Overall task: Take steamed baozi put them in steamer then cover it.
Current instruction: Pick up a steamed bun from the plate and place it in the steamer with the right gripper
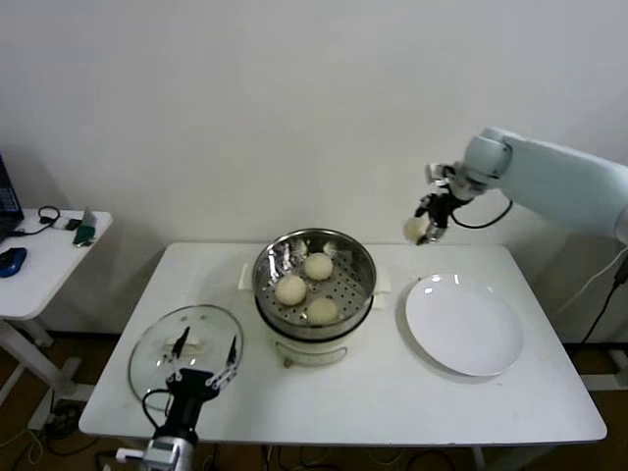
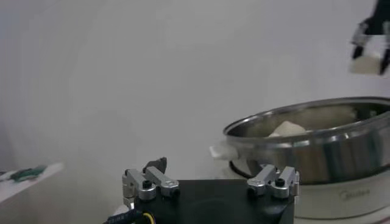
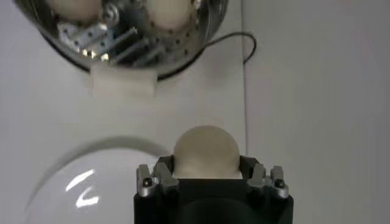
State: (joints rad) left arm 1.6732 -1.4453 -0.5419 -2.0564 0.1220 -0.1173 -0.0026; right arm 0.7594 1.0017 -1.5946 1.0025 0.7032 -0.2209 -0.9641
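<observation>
Now one baozi hangs in the air, three lie in the steamer.

Right gripper (image 1: 424, 232) is clenched on the fourth baozi (image 3: 205, 151), held high between the steamer (image 1: 314, 294) and the white plate (image 1: 463, 325), above the table's far edge. Three baozi (image 1: 318, 265) rest dome-up on the perforated tray. Faint lettering on the white base is too blurred to read. The cover (image 1: 186, 349) lies flat, handle up, left of the steamer, with the left gripper (image 1: 204, 363) hovering over it, fingers spread apart.
</observation>
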